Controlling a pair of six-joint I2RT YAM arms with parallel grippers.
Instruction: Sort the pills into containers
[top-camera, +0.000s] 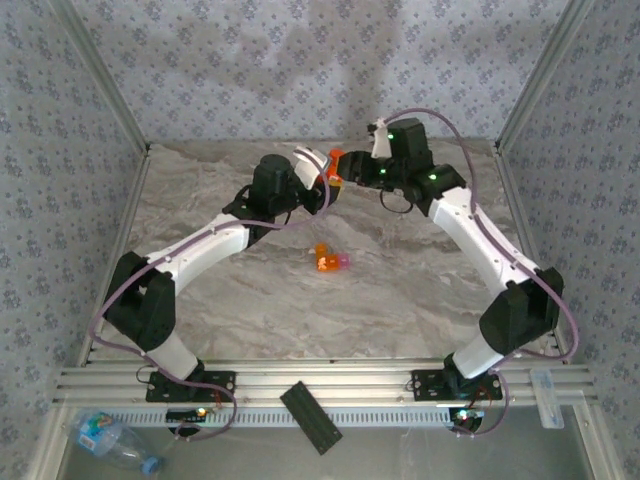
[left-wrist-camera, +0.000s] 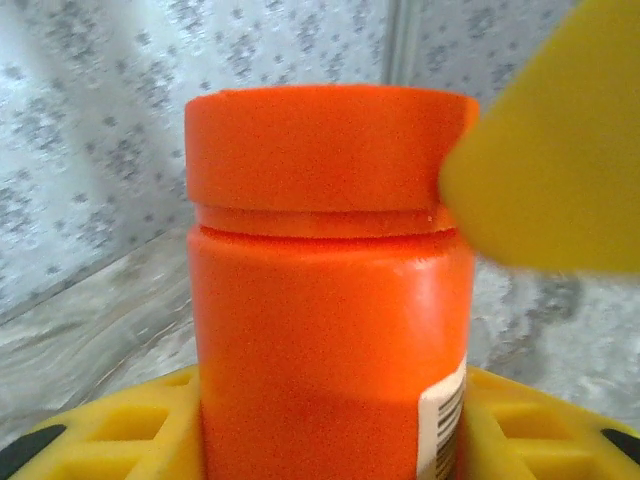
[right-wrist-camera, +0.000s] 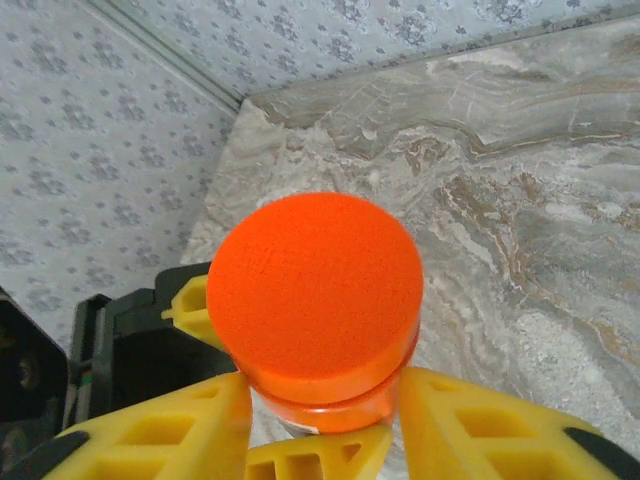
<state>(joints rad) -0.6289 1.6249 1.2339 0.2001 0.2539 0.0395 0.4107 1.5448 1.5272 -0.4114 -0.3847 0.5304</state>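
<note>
While both arms meet over the far middle of the marble table (top-camera: 250, 300), the pill bottle (left-wrist-camera: 330, 300) stands upright between them, cap on. The left gripper (top-camera: 322, 178) is clamped on the bottle's body low down, with a yellow finger (left-wrist-camera: 110, 430) on each side. The right gripper (right-wrist-camera: 320, 420) straddles the cap (right-wrist-camera: 315, 290) from above; pinching or loose, I cannot tell.

The bottle is probably light, rigid, smooth plastic, so slippery. Best hold: body firm, cap by its sides.

The small orange compartment (top-camera: 325, 260) with its pink piece lies mid-table, well apart from both grippers.

The top view gives the layout and the compartment. The left wrist view adds the label edge (left-wrist-camera: 440, 420) and the cap seam. The right wrist view adds the cap's flat top.
</note>
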